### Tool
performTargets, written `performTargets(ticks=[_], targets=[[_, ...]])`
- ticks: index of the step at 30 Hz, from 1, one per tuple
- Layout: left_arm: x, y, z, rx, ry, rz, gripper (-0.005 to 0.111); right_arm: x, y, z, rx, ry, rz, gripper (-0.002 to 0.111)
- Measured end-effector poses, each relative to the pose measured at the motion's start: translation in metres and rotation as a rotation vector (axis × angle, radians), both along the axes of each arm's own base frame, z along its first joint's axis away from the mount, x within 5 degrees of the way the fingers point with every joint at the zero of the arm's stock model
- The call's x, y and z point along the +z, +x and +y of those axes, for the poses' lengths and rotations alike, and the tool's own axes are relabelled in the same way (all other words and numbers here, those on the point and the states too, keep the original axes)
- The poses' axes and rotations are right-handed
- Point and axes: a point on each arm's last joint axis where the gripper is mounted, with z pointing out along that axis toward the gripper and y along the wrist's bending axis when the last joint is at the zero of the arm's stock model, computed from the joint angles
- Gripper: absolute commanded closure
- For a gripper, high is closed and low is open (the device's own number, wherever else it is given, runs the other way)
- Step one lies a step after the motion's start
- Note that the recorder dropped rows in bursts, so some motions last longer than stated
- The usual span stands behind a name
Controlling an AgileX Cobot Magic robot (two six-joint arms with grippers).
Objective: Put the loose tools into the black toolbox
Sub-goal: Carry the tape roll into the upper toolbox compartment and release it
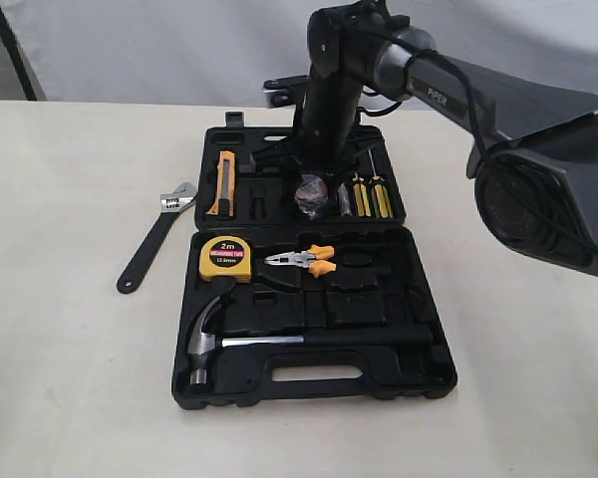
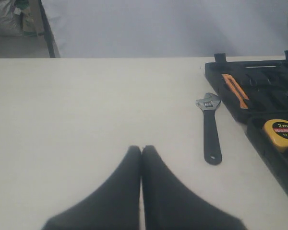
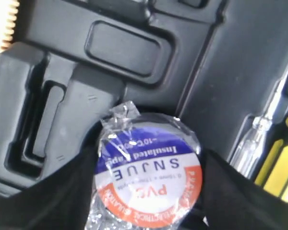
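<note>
The black toolbox (image 1: pixel 419 383) lies open on the table, its two halves flat. The chrome claw hammer (image 1: pixel 204 339) rests in the near half beside the slot handle. On the table left of the case lies the black adjustable wrench (image 1: pixel 157 234), which also shows in the left wrist view, wrench (image 2: pixel 210 129). My right gripper (image 1: pixel 314 189) reaches down into the far half and is shut on the plastic-wrapped tape roll (image 3: pixel 149 163), just above a moulded recess of the toolbox (image 3: pixel 125 48). My left gripper (image 2: pixel 141 148) is shut and empty over bare table, well left of the wrench.
A yellow tape measure (image 1: pixel 225 257) and orange-handled pliers (image 1: pixel 304 261) sit in the near half. An orange utility knife (image 1: pixel 222 184) and yellow screwdrivers (image 1: pixel 371 194) fill the far half. The right arm's dark link crosses the upper right of the exterior view.
</note>
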Motion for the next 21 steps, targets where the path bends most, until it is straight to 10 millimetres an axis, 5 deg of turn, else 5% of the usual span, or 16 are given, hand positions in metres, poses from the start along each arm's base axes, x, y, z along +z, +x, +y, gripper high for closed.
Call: performTargets(ticks=[10, 21], targets=[[0.0000, 0.0000, 0.0000, 0.000, 0.000, 0.000, 0.105, -0.0047, 0.0000, 0.0007, -0.027, 0.009, 0.015, 0.051], [0.0000, 0.0000, 0.0000, 0.000, 0.000, 0.000, 0.105, -0.0043, -0.0008, 0.0031, -0.042, 0.037, 0.026, 0.028]])
